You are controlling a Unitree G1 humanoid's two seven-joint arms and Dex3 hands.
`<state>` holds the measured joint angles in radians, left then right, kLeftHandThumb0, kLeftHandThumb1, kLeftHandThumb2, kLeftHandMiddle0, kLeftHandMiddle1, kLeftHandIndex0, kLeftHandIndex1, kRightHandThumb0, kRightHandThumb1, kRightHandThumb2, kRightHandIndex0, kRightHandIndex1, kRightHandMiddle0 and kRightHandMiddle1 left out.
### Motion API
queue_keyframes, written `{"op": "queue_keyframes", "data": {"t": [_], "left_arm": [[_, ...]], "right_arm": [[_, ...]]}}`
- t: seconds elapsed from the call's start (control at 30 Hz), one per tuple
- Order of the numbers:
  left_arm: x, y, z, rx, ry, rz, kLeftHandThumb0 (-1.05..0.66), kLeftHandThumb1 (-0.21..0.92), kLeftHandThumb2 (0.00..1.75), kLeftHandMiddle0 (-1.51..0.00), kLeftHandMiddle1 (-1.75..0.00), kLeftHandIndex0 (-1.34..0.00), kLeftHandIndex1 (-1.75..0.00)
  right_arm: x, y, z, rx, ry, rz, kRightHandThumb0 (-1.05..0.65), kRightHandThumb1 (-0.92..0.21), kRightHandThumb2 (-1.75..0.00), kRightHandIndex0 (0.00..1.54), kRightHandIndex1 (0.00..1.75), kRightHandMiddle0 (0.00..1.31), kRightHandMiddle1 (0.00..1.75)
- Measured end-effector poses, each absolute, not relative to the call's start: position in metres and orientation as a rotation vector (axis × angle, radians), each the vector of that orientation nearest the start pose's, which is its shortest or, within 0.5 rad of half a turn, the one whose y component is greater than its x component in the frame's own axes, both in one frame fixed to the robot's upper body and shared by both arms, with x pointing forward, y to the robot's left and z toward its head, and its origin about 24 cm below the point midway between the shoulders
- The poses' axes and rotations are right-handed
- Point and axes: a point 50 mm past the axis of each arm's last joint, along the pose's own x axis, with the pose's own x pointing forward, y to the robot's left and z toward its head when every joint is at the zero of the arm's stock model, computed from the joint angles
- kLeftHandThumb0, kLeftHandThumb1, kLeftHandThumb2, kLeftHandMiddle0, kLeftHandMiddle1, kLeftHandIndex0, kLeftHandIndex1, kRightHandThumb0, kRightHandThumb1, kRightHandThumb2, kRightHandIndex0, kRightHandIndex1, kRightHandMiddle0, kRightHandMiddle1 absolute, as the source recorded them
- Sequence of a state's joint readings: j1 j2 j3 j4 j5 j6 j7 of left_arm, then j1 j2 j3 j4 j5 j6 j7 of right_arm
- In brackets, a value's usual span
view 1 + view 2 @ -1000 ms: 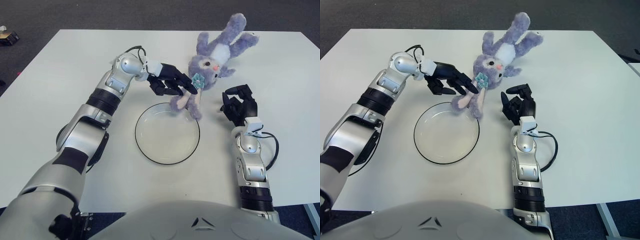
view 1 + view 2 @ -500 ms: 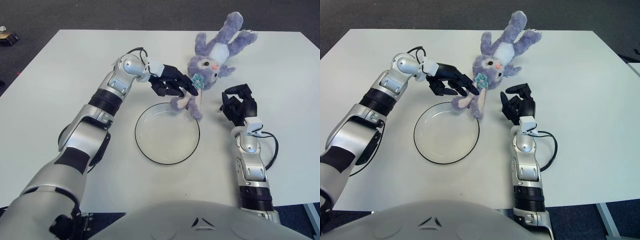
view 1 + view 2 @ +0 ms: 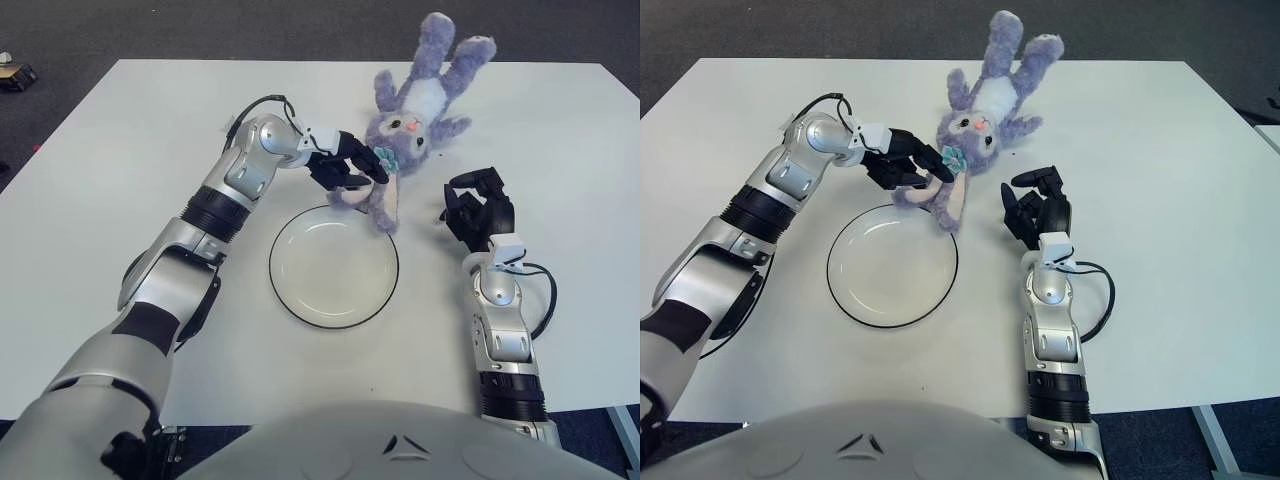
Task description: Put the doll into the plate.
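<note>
A purple plush bunny doll (image 3: 420, 100) lies on the white table, feet reaching past the far edge and long ears (image 3: 380, 205) trailing toward me. The ears reach the far rim of the round glass plate (image 3: 330, 275) with a dark rim, which holds nothing. My left hand (image 3: 352, 168) comes in from the left, its black fingers curled on the doll's ear beside the teal flower at its head. My right hand (image 3: 478, 210) shows to the right of the ears and the plate, fingers loosely bent, holding nothing and apart from the doll.
The white table (image 3: 130, 150) stretches wide on the left and right of the plate. The doll's feet reach past its far edge, with dark carpet beyond. A small object (image 3: 15, 75) lies on the floor at the far left.
My left hand has curled tighter on the ear and its wrist has moved slightly right. The doll has shifted left and swung so its feet point more straight back. The right hand has not moved.
</note>
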<state>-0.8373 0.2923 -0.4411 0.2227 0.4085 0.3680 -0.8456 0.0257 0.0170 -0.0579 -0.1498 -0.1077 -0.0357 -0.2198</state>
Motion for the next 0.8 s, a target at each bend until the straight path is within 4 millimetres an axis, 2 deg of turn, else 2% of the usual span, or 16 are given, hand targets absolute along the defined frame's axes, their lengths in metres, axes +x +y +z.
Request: {"op": "queue_keyframes", "data": {"t": [0.1, 0.17, 0.27, 0.6, 0.67, 0.8], "left_arm": [[0.3438, 0.0592, 0.161, 1.014, 0.122, -0.934, -0.64, 0.92, 0.54, -0.54, -0.94, -0.26, -0.71], [0.3433, 0.0586, 0.1603, 1.023, 0.14, -0.914, -0.68, 0.92, 0.51, -0.53, -0.95, -0.17, -0.67], [0.3447, 0.0588, 0.1559, 1.042, 0.211, -0.832, -0.71, 0.92, 0.49, -0.5, -0.98, -0.11, -0.62], [0.3464, 0.055, 0.1531, 0.994, 0.251, -0.716, -0.74, 0.92, 0.46, -0.42, -0.99, -0.08, -0.58], [0.3461, 0.0549, 0.1534, 0.986, 0.245, -0.705, -0.75, 0.92, 0.46, -0.32, -0.85, -0.07, -0.63], [0.3443, 0.0554, 0.1566, 0.959, 0.199, -0.663, -0.76, 0.92, 0.46, -0.26, -0.77, -0.06, -0.67]], "right_arm": [[0.2449, -0.1726, 0.0738, -0.081, -0.166, -0.291, -0.35, -0.92, -0.39, 0.73, 1.75, 0.34, 1.61], [0.2448, -0.1725, 0.0737, -0.081, -0.165, -0.29, -0.35, -0.92, -0.39, 0.73, 1.75, 0.34, 1.61], [0.245, -0.1716, 0.0739, -0.08, -0.166, -0.288, -0.35, -0.92, -0.39, 0.73, 1.75, 0.34, 1.61], [0.2453, -0.1704, 0.0742, -0.081, -0.168, -0.284, -0.35, -0.92, -0.39, 0.73, 1.75, 0.34, 1.62], [0.2454, -0.1702, 0.0743, -0.081, -0.169, -0.283, -0.35, -0.92, -0.39, 0.73, 1.75, 0.34, 1.62], [0.2454, -0.1697, 0.0743, -0.081, -0.168, -0.283, -0.35, -0.92, -0.39, 0.73, 1.75, 0.34, 1.61]]}}
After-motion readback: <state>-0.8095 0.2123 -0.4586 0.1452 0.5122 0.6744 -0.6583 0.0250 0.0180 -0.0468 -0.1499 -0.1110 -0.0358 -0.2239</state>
